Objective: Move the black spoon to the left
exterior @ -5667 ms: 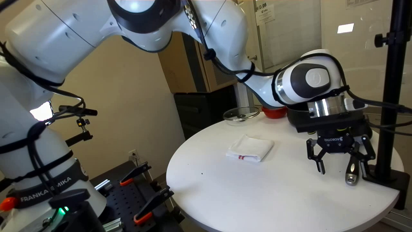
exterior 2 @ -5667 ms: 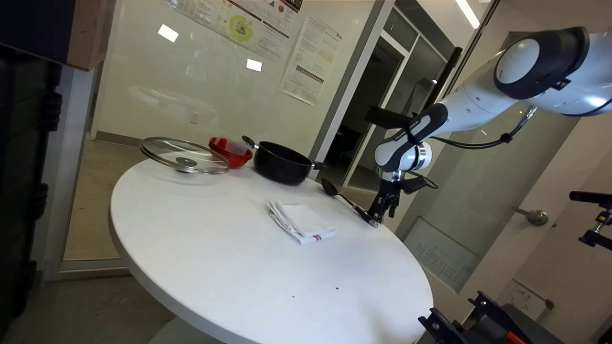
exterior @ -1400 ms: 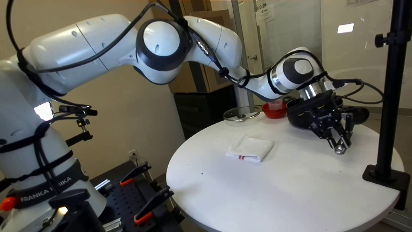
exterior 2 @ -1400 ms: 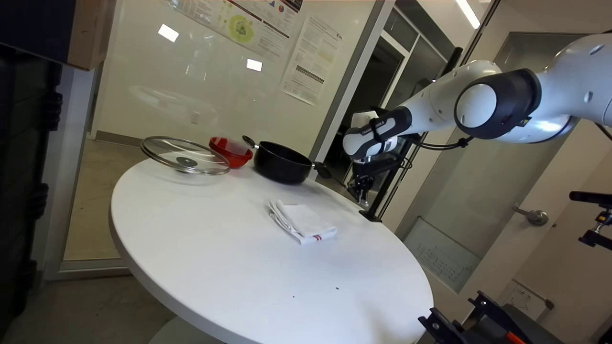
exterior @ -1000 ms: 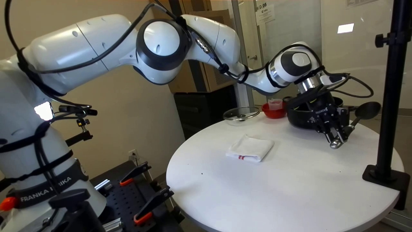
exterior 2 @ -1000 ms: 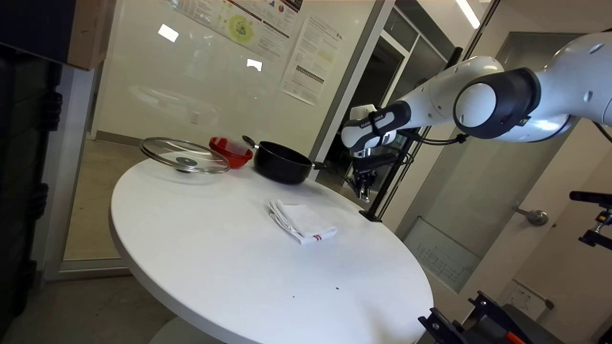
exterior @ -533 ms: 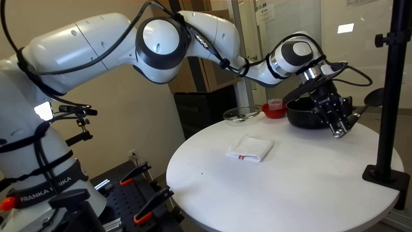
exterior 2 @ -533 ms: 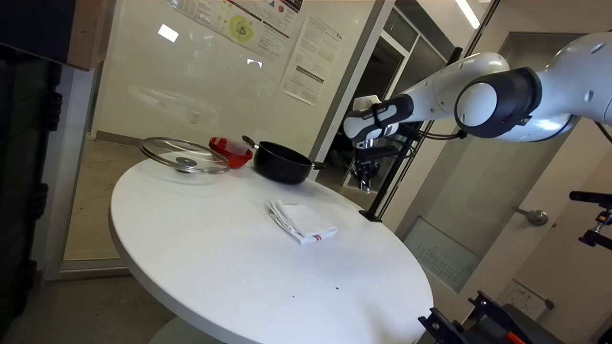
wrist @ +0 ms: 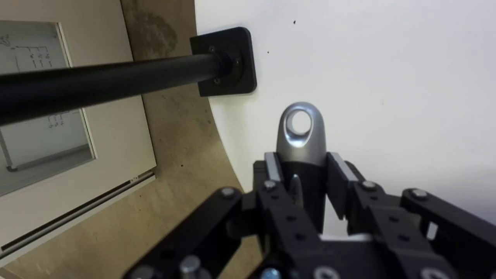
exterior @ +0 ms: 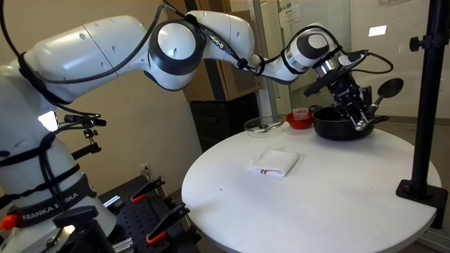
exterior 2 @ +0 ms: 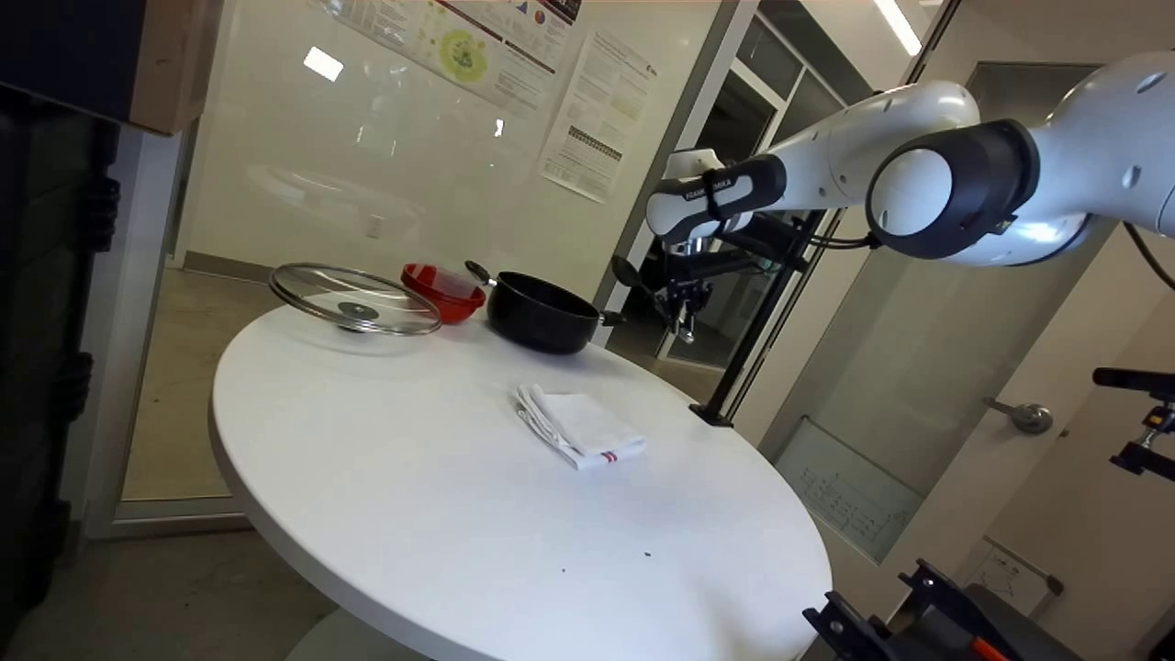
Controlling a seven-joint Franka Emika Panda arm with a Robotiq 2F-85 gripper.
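With the black two-fingered gripper point(wrist: 306, 168), grips the slim long-handled black spoon point(exterior: 374, 108) close to the end of its handle. In the wrist view, squeezes that handle between two flat pads point(wrist: 273, 167) and leaves the silvery handle end point(wrist: 304, 153), with its round hole, sticking out past them. Holds the spoon up off the round white counter point(exterior: 302, 207), in an exterior view to the left of the tall black stand pole point(exterior: 423, 116) and partly in front of the black round two-handled pot point(exterior: 337, 131). There, shows the spoon's small round black bowl point(exterior: 391, 88) higher in the picture than the handle end. Holds it tilted, not level. Beside the pot, can see a red round bowl point(exterior: 298, 124) with a small translucent cup point(exterior: 300, 113) in it, then a clear round glass lid point(exterior: 263, 123) with a metal rim. Nearer the middle of the counter, can see a white folded cloth point(exterior: 272, 162) with red stripes, lying flat. At the counter's edge, in the wrist view, can see the pole's flat black base plate point(wrist: 242, 83)
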